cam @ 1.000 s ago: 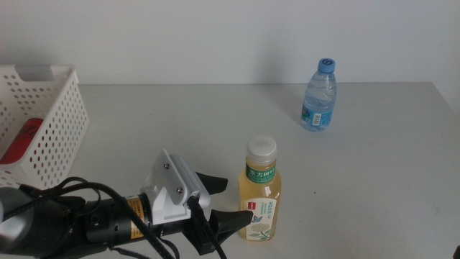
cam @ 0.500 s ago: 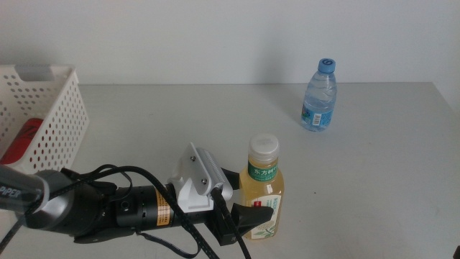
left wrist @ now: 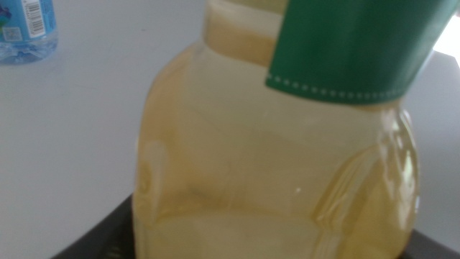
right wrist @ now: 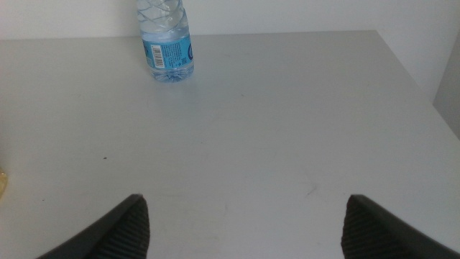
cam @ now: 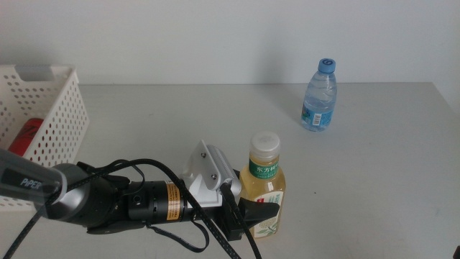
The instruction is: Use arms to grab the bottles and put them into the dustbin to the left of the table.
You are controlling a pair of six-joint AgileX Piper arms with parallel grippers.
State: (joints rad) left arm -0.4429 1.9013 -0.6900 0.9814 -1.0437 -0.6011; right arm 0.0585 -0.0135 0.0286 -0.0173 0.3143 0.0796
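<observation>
Clearly the step in hand is the grasp of the tea bottle. Going from the left: the dustbin [cam: 43, 122] sits at the far left edge of the surface [cam: 374, 180], a white perforated basket with something red showing through its holes; I cannot tell from here what it is. Next, the left arm reaches in low from the left, and the left pincer [cam: 248, 211] is at the lower body of the tea bottle [cam: 262, 188], one dark jaw in front of the bottle and the other behind it. In the left wrist view the yellow bottle [left wrist: 280, 165] fills nearly everything, with a dark jaw edge low on either side of it. The jaws are apart around the bottle; whether they press on it yet I cannot tell, so I judge the grasp not confirmed. The bottle stands upright near the front middle of the surface.

The next move calls for closing firmly on the round body, lifting it clear, then carrying it left over the basket rim.

Further right and far, the water bottle [cam: 319, 96] stands upright, well apart. The right pincer [right wrist: 244, 223] waits with jaws wide apart, holding nothing.

The surface is plain light grey; behind it is a bare pale wall.
</observation>
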